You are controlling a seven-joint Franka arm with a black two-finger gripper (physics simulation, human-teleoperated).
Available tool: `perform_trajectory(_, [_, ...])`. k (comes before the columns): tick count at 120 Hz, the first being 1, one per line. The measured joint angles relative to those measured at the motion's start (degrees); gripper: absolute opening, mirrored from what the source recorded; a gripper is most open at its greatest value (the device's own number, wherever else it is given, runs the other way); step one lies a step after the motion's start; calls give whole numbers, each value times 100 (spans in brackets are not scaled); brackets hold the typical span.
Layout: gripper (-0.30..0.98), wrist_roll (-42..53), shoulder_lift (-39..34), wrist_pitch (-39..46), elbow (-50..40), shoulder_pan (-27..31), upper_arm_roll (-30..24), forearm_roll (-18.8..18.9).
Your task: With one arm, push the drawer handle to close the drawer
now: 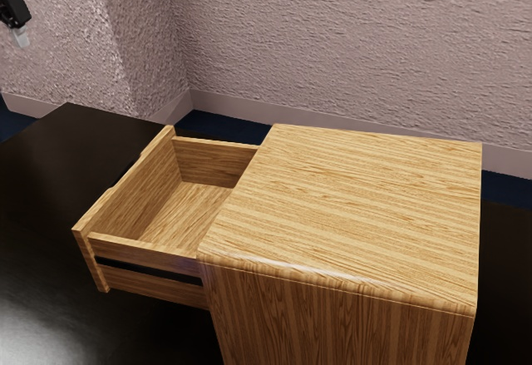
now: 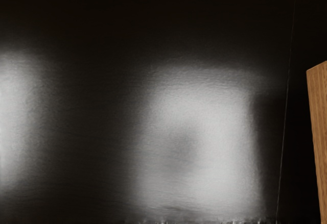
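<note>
One drawer [image 1: 150, 258] juts from the cabinet [image 1: 357, 207] on the side of the raised pincer [image 1: 22, 39], which hangs out past its long crosswise front [image 1: 137, 200] — clenched or released, I cannot tell — so the push should run cabinet-ward.

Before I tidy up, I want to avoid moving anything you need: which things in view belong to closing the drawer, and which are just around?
For the job:
- open drawer
- wooden cabinet
- my gripper

Just around:
- dark table
- textured walls
</note>
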Motion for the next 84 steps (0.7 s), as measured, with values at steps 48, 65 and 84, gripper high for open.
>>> perform_trajectory(48, [67, 127, -1048, -434, -1335, 35, -442, 15])
perform_trajectory(65, [35, 178, -1248, -370, -2051, 3, -468, 191])
perform_trajectory(84, [8, 374, -1330, 102, -2833, -15, -478, 567])
